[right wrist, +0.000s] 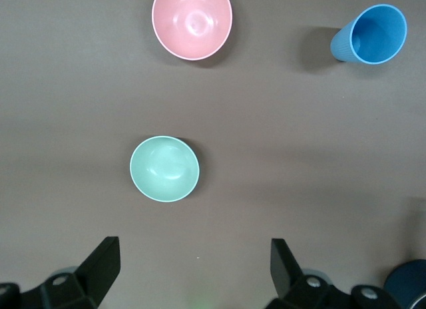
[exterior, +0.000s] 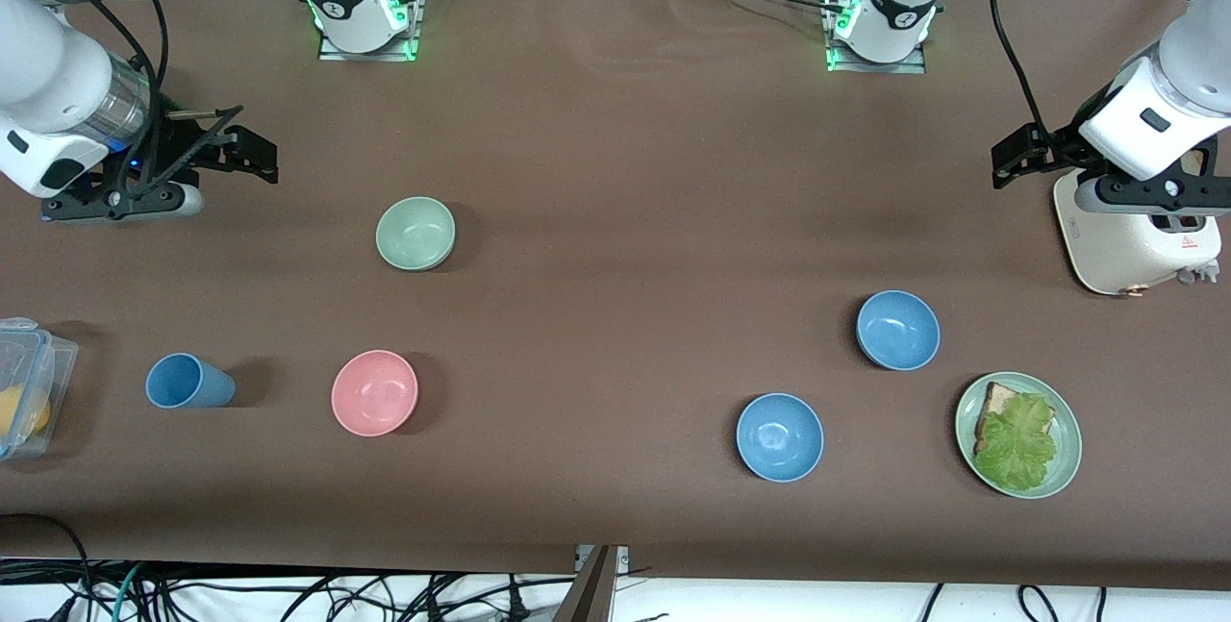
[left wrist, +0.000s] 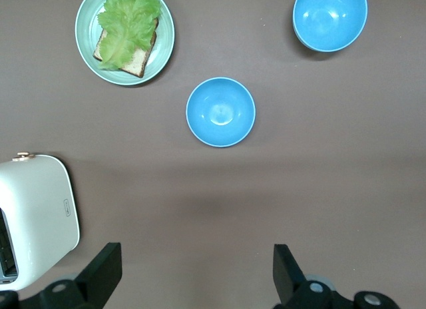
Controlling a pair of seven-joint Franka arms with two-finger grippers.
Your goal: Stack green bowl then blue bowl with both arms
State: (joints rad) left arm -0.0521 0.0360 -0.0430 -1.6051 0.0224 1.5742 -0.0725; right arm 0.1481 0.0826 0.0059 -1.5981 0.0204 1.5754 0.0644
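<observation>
**Both arms staged, nothing gripped**

I hold the right end effector [exterior: 252,153] spread wide near the green bowl [exterior: 415,234]. The left end effector [exterior: 1021,157], equally spread, waits beside the toaster [exterior: 1135,237], serving the blue bowl [exterior: 897,330] on the bench [exterior: 615,122].

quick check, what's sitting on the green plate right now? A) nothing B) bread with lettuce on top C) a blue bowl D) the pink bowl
B: the green plate at the left arm's end of the table holds a slice of bread with a lettuce leaf over it, and every bowl sits on the table itself.
</observation>
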